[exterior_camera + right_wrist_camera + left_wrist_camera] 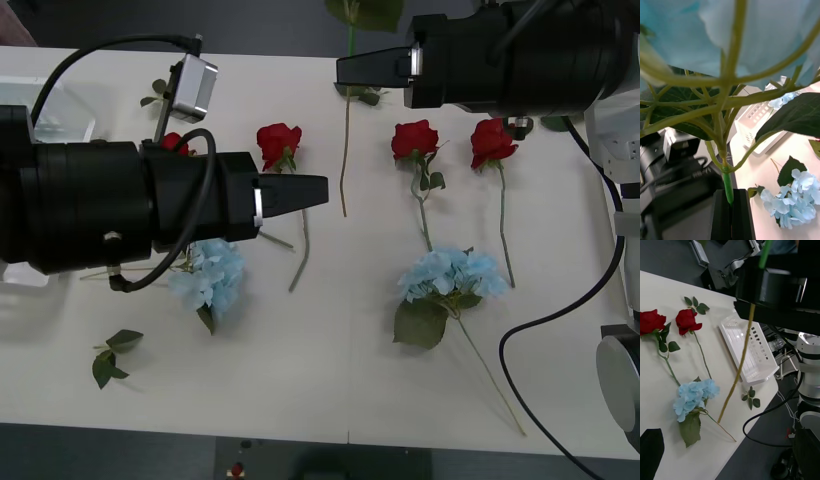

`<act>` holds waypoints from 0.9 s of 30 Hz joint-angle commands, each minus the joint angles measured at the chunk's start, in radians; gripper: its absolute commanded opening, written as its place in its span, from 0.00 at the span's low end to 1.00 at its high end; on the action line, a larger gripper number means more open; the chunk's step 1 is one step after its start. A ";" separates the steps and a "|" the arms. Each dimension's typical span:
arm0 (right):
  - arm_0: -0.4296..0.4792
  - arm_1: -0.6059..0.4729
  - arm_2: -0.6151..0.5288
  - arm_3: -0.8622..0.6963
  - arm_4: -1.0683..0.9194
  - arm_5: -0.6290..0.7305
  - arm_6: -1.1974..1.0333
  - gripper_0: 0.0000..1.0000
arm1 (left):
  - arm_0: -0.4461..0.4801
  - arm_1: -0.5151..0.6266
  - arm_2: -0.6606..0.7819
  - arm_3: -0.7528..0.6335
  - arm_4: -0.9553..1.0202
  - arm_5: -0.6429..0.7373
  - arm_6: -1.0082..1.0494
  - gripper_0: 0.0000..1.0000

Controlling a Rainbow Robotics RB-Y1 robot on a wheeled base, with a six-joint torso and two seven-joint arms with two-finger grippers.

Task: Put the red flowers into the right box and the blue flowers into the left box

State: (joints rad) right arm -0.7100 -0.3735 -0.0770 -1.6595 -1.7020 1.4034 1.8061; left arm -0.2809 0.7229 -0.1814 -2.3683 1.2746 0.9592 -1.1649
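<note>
Four red roses point(414, 139) and two blue hydrangeas point(452, 274) on table point(300, 380); right gripper point(345, 70) holds a stem aloft.

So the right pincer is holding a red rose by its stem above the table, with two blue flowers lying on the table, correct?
Not quite. The right pincer is shut on the stem of a held blue flower, not a red rose; the right wrist view shows its pale-blue head beyond the fingers. The rest stands: two other blue flowers lie on the table.
</note>
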 commanded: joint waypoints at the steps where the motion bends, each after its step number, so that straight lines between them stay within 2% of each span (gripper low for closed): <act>1: -0.037 0.008 -0.009 -0.011 -0.008 -0.009 -0.063 0.00 | -0.043 -0.019 -0.044 -0.020 -0.049 -0.031 -0.010 1.00; 18: -0.040 0.011 -0.009 -0.009 -0.008 -0.008 -0.073 0.00 | -0.153 -0.137 -0.129 0.096 -0.169 -0.033 -0.025 1.00; 19: -0.040 0.011 -0.009 -0.009 -0.008 -0.008 -0.073 0.00 | -0.156 -0.138 -0.135 0.101 -0.172 -0.036 -0.025 0.76; 21: -0.040 0.011 -0.009 -0.009 -0.008 -0.008 -0.073 0.00 | -0.159 -0.137 -0.138 0.104 -0.173 -0.042 -0.024 0.02; 27: -0.040 0.011 -0.009 -0.009 -0.008 -0.008 -0.073 0.00 | -0.165 -0.129 -0.142 0.107 -0.172 -0.042 -0.027 0.00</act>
State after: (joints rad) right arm -0.7160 -0.3735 -0.0685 -1.6584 -1.7019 1.3983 1.7504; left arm -0.4225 0.5853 -0.3293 -2.2463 1.1076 0.9272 -1.1649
